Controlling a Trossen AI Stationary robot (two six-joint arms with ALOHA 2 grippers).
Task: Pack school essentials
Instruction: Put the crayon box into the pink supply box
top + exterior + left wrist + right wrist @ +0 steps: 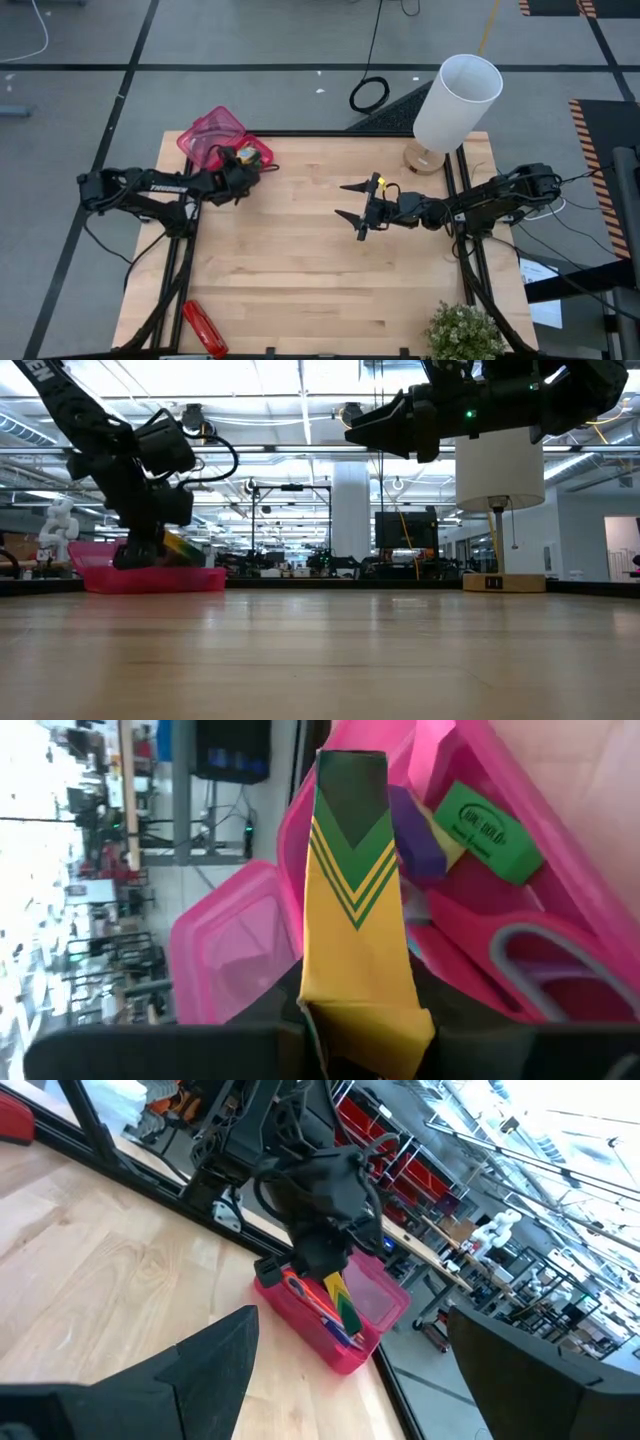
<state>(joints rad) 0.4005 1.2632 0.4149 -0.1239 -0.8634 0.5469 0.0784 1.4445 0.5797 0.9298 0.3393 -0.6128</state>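
Note:
An open pink case [205, 135] sits at the table's far left with its lid laid back. Inside it lie a green eraser [490, 830], a purple eraser [420, 845] and a scissors handle [540, 960]. My left gripper [243, 160] hovers over the case's right side, shut on the green-yellow crayon box [355, 890]. My right gripper [342, 200] stands open above the middle of the table, holding nothing and pointing toward the case. My left gripper pinches the crayon box by its yellow end [365, 1010] between the two fingers. The box sticks out lengthwise ahead of the fingers. It slants down, its green end [348, 1318] reaching into the case. Whether that end rests on the contents I cannot tell.
A white lamp [455, 100] stands at the far right corner. A long red stapler-like object [203, 328] lies at the near left edge and a potted plant [465, 332] at the near right. Bare wood lies between them.

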